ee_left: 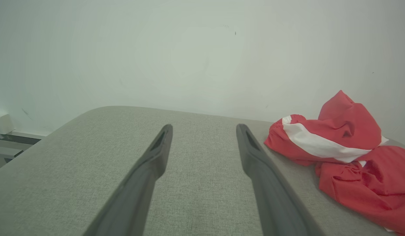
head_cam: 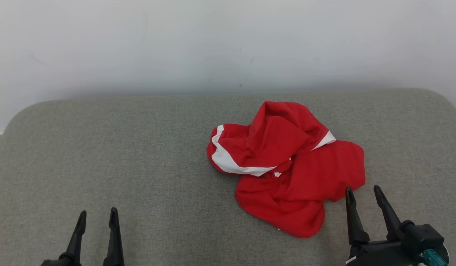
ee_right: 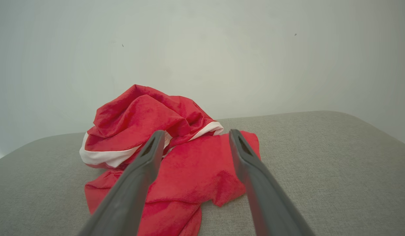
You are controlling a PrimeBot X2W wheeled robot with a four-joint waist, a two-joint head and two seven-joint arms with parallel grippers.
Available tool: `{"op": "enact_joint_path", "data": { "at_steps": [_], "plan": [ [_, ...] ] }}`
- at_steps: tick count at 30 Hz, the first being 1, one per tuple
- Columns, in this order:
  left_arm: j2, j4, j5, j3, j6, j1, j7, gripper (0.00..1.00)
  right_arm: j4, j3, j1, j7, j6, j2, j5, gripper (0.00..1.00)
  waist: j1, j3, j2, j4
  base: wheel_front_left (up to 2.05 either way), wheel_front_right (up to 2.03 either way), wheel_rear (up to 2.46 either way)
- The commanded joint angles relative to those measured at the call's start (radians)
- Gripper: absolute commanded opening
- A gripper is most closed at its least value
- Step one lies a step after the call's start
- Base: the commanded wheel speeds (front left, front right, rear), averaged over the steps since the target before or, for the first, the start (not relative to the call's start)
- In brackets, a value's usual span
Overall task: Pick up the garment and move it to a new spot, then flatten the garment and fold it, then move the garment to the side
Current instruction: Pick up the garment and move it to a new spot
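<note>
- Looking down on a red garment [head_cam: 287, 170], crumpled into a loose heap on a grey fabric-covered table [head_cam: 139, 147].
- Noting white trim on the garment: a broad band curving along its left lobe, a narrower strip on the fold at its upper right.
- Marking the garment's highest fold at its far side, with a flatter red panel spread on its near right side.
- Finding the right hand [head_cam: 362, 188] just beside the garment's near right corner, fingertips pointing toward the red cloth; touching or not, cannot tell.
- Reading that hand as spread wide and holding nothing, with two dark fingers well apart.
- Seeing, through the right wrist view, the garment [ee_right: 140, 121] between and beyond the fingers of the right hand [ee_right: 196, 131], with the flat panel nearest and bunched folds behind it.
- Finding the left hand [head_cam: 98, 211] well apart from the garment, off its near left side, over bare table.
- Reading this hand too as spread wide, empty, nothing but grey fabric between the fingers.
- Seeing, through the left wrist view, the garment [ee_left: 336, 144] off to the right of the left hand [ee_left: 204, 126], white band turned toward it.
- Spotting a teal fitting [head_cam: 432, 256] on the wrist behind the right hand, on the side away from the garment.
- Making out a plain pale wall [head_cam: 213, 44] behind the garment, flecked with a few faint dark specks.
</note>
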Motion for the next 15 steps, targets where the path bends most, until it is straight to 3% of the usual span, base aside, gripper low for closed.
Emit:
{"op": "enact_joint_path", "data": {
  "at_steps": [1, 9, 15],
  "plan": [
    [-0.004, -0.003, 0.010, 0.005, -0.006, 0.010, -0.003, 1.00, 0.001, 0.002, 0.004, -0.001, -0.002, -0.002, 0.001, 1.00, 0.0000, 0.001, 0.0000, -0.003, 0.00, 0.00, 0.00],
    [-0.012, 0.001, 0.023, 0.009, -0.010, 0.005, -0.003, 1.00, 0.000, 0.006, 0.001, -0.001, -0.002, -0.001, 0.006, 1.00, 0.0000, 0.008, 0.0000, -0.016, 0.00, 0.00, 0.00],
    [-0.008, 0.037, 0.037, -0.037, -0.015, -0.096, -0.003, 1.00, -0.003, 0.004, -0.011, -0.001, -0.002, -0.003, 0.009, 1.00, 0.0000, 0.025, 0.0000, -0.026, 0.00, 0.00, 0.00]
  ]
}}
